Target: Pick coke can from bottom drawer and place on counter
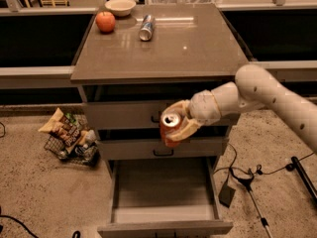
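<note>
My gripper [174, 126] is shut on the coke can [169, 129], a red can with a silver top that stands upright in the fingers. It hangs in front of the two shallow drawers, above the bottom drawer [163, 192]. The bottom drawer is pulled wide open and its inside shows nothing in it. The counter [163, 48] lies above and behind the gripper, its front edge a little higher than the can.
On the counter's far left are a red apple [105, 21], a white bowl [120, 6] and a silver-blue can [146, 27] lying on its side. A wire basket with snack bags [69, 135] sits on the floor at left. Cables and a stand [247, 182] lie at right.
</note>
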Robot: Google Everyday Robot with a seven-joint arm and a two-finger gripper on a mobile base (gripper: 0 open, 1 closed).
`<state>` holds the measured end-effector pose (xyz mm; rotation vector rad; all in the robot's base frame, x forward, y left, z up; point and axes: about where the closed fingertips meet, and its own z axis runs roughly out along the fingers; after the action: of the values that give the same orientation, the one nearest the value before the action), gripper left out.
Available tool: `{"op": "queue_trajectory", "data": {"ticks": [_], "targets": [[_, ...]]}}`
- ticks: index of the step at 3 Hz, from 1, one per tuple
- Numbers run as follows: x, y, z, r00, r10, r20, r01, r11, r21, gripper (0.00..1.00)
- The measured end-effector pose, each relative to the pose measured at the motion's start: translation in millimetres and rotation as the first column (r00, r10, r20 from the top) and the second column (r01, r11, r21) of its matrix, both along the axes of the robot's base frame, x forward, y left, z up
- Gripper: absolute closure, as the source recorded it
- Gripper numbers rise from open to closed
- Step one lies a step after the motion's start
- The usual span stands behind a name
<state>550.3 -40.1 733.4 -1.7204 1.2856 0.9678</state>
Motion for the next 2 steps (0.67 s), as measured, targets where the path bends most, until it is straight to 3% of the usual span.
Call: {"op": "queue_trajectory", "data": {"ticks": [1, 2], "targets": [[-7.6, 3.8, 47.3, 0.9996, -0.023, 0.014, 0.024, 0.998, -0.063, 1.0], [-7.5, 6.0, 81.6, 0.9959, 0.049, 0.076, -0.031, 0.974, -0.223, 1.0]]}}
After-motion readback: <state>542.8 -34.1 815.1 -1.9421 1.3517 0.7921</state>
